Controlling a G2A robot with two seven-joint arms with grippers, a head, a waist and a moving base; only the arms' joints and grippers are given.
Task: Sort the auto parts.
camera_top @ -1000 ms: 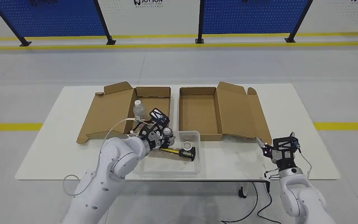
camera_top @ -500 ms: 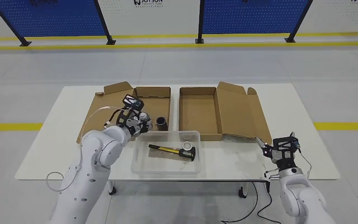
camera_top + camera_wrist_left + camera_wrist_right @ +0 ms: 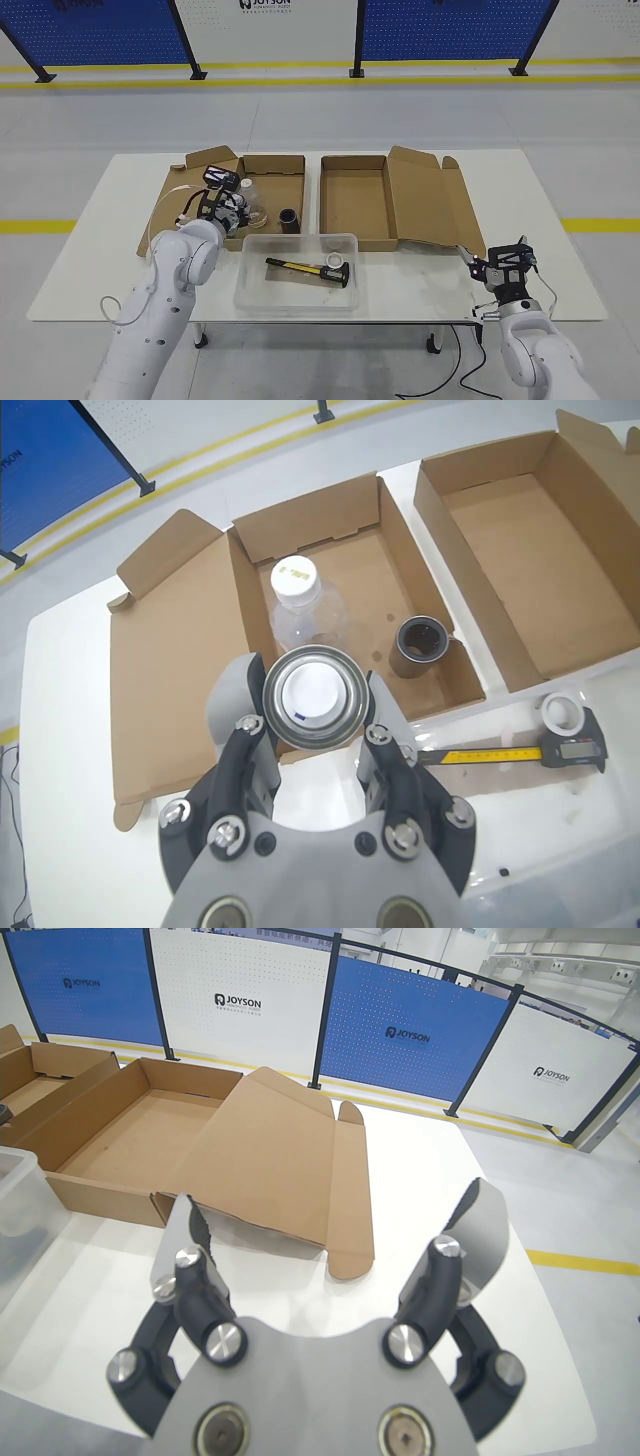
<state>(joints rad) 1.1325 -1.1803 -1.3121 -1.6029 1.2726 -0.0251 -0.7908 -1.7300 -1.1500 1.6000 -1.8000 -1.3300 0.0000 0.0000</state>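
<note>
**Table** (image 3: 420, 285): white, rectangular top. Three items lie directly on it.

1. **Left cardboard box** (image 3: 270, 178): open, with its lid flap spread flat on the tabletop. Its near wall lies under the left gripper (image 3: 315, 700), and the rest extends ahead of it.
2. **Right cardboard box** (image 3: 352, 205): open, just beside the left cardboard box. Its lid flap is spread flat and ends near the right gripper (image 3: 332, 1200), ahead of it.
3. **Clear plastic bin** (image 3: 296, 306): between the two grippers and much nearer the left gripper. It sits just beside the near walls of both boxes.
</note>
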